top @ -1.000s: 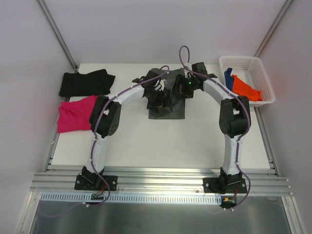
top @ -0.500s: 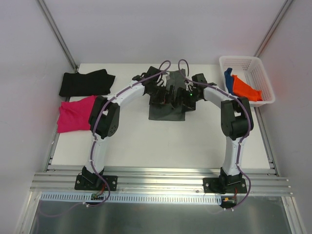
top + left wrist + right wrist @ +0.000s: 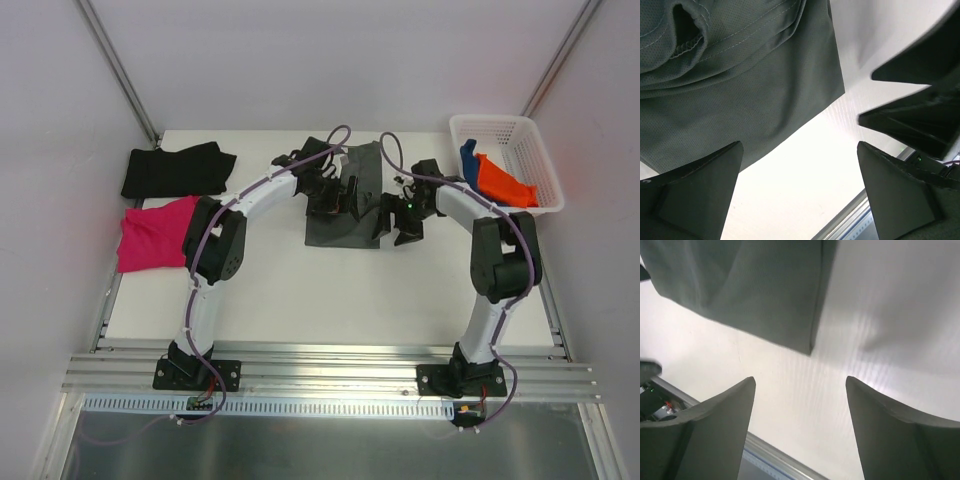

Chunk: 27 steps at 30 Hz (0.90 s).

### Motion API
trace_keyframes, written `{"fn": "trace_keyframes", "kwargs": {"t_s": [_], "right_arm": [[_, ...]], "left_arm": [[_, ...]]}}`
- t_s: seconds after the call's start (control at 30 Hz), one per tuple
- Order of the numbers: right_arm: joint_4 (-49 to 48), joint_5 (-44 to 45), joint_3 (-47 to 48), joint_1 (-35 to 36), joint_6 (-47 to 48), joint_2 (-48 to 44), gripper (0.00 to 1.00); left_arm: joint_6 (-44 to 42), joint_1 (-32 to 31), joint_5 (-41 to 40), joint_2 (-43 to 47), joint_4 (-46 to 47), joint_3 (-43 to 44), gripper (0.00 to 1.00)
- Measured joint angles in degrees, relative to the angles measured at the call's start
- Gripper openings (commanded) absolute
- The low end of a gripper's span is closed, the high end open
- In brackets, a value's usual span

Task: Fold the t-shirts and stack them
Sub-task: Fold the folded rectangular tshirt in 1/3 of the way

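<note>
Dark grey t-shirt (image 3: 345, 222) lies flat on the table (image 3: 330, 290), centred and toward the far edge. It is folded to a strip, with its long axis running away from the arm bases.

Left gripper (image 3: 333, 196) hangs over the strip's middle, jaws spread wide, nothing between them. Its wrist view shows cloth up and left of the fingers and bare table beneath them.

Right gripper (image 3: 400, 218) sits just off the strip's right edge, jaws apart and empty. Its wrist view puts the shirt's near right corner just ahead of the fingers.

Judgement: the left arm is nearer the cloth, while the right is better placed for the near right corner. A fold across the long axis would need both grippers at the near end — one per corner.

Black t-shirt (image 3: 175, 168) and magenta t-shirt (image 3: 150, 235) lie at the left, well apart from the strip.
</note>
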<state>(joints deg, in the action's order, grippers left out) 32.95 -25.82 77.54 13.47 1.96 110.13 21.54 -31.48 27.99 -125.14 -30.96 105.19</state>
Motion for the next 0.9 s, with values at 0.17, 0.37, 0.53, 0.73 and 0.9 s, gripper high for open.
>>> {"fn": "trace_keyframes", "kwargs": {"t_s": [0.17,0.37,0.53,0.73,0.9], "right_arm": [[2.0,0.5,-2.3,-2.4,0.7,-5.8,0.77],[1.8,0.0,3.8,-3.3,0.2,-5.5,0.77],[-1.5,-2.2,14.3,-3.0,-2.7,-0.2,0.77],[-5.9,-5.7,20.3,-1.0,-7.8,6.8,0.77],[-8.1,-8.0,21.8,2.0,-11.3,11.5,0.77]], "left_arm": [[0.2,0.0,0.0,-0.1,0.0,0.0,0.99],[0.1,0.0,0.0,0.0,0.2,-0.6,0.99],[-0.4,0.6,-4.3,1.6,0.2,-6.2,0.99],[-1.5,4.9,-8.7,4.7,-0.5,-12.4,0.99],[-2.1,8.6,-10.8,8.6,-1.0,-13.7,0.99]]}}
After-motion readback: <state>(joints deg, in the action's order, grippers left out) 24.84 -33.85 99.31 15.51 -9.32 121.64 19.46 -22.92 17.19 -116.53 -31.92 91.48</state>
